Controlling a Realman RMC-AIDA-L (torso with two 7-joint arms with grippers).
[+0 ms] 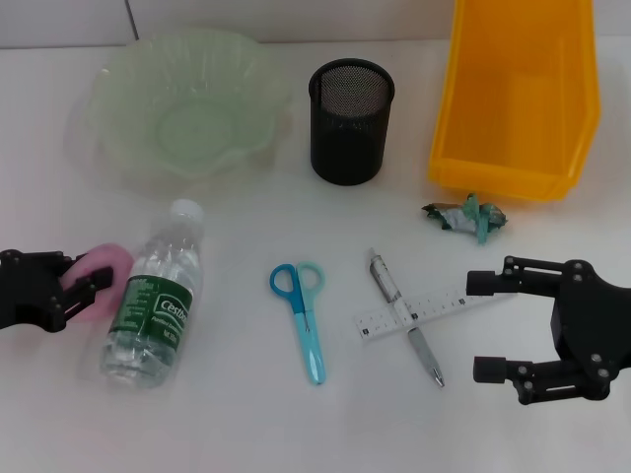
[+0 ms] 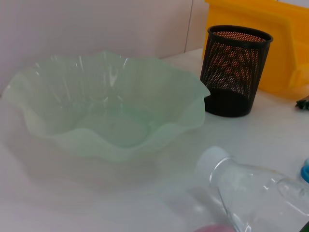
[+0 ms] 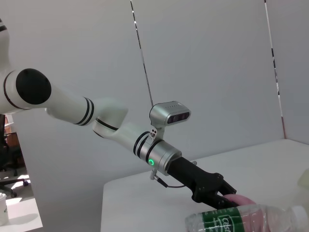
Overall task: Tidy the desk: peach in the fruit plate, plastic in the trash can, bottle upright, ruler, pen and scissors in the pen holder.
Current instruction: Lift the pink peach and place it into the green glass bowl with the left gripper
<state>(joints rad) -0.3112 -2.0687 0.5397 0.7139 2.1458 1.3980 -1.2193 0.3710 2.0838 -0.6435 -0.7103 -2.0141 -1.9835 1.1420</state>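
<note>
surface: white desk (image 1: pixel 237 414)
on it: fruit plate (image 1: pixel 182 108), pen holder (image 1: pixel 351 121), yellow bin (image 1: pixel 513 94), lying bottle (image 1: pixel 156 296), scissors (image 1: pixel 304 315), pen (image 1: pixel 406 317) across ruler (image 1: pixel 419 313), plastic scrap (image 1: pixel 465 217), peach (image 1: pixel 99 281)

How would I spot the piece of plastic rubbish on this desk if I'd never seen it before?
Start at the big yellow bin at the far right of the desk. Just in front of its near edge lies the plastic wrapper, a small crumpled scrap in green and dark tones. Unlike the ruler and pen nearer the robot, it is scrunched and shapeless.
</note>
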